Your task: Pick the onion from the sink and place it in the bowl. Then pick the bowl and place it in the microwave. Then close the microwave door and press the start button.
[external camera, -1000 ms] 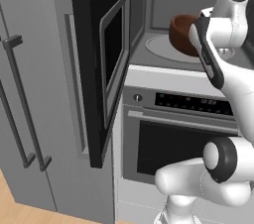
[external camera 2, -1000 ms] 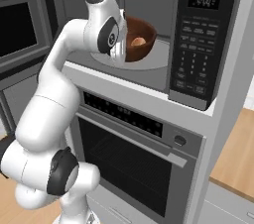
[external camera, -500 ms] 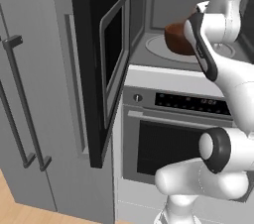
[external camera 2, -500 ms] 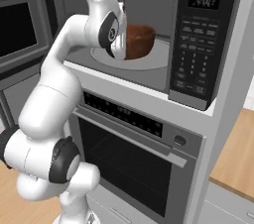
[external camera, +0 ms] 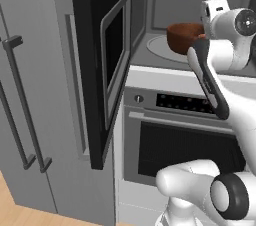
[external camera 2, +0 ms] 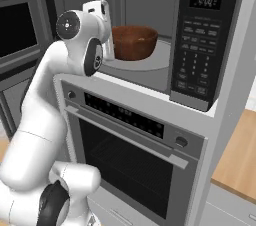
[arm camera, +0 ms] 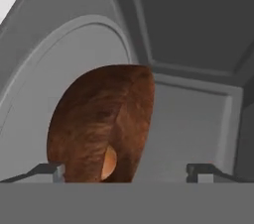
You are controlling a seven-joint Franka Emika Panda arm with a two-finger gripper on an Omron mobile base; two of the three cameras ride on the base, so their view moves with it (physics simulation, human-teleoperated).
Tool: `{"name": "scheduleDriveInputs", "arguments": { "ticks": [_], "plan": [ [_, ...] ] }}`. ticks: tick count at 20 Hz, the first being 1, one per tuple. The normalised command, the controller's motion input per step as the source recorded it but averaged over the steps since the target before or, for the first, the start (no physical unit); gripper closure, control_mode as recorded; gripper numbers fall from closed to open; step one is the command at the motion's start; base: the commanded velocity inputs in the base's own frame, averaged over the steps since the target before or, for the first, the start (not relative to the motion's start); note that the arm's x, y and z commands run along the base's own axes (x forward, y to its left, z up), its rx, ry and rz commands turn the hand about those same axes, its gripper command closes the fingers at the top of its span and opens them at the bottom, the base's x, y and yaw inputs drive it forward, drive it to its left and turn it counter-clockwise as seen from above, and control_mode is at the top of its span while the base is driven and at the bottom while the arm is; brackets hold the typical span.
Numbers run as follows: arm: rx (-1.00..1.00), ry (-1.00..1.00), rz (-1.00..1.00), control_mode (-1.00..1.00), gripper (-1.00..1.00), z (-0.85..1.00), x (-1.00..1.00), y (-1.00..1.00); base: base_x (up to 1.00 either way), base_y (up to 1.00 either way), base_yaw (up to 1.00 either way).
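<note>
The reddish-brown bowl (external camera: 184,37) (external camera 2: 134,42) stands on the pale turntable (external camera 2: 159,61) inside the microwave (external camera: 200,0). The orange onion (arm camera: 109,162) lies inside the bowl (arm camera: 99,124). My gripper (arm camera: 126,171) is open at the bowl's near side, its fingertips (arm camera: 49,170) wide apart and not pressing on the bowl. The hand (external camera 2: 97,12) sits at the cavity's mouth. Swung out to the left, the black microwave door (external camera: 102,65) is open. The sink is out of view.
The microwave's keypad panel (external camera 2: 200,55) is to the right of the cavity. Below it is an oven (external camera: 185,140) (external camera 2: 125,160) with a control strip. Tall grey doors with bar handles (external camera: 25,100) stand left of the open door.
The jaws have opened and let go of the bowl, which now rests on the turntable. The hand has drawn back a little toward the cavity's mouth.
</note>
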Motion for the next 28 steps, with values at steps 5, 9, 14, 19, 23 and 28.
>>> {"name": "scheduleDriveInputs", "arguments": {
  "ticks": [5, 9, 14, 19, 23, 28],
  "plan": [
    [-0.11, -0.05, 0.03, -1.0, -1.0, 0.99, -1.0, 0.08, 0.0, 0.0, 0.0],
    [0.05, 0.0, 0.07, -1.0, -1.0, 0.47, -1.0, 0.0, 0.0, 0.0, 0.0],
    [0.13, -0.23, 0.11, -1.0, -1.0, 0.01, -1.0, 0.04, 0.0, 0.0, 0.0],
    [0.12, -0.18, 0.13, -1.0, -1.0, 0.0, -1.0, 0.39, 0.0, 0.0, 0.0],
    [0.08, 0.03, 0.0, -1.0, -1.0, 0.0, -1.0, 0.7, 0.0, 0.0, 0.0],
    [0.02, 0.2, 0.05, -1.0, -1.0, 0.02, -1.0, 0.47, 0.0, 0.0, 0.0]
  ]
}}
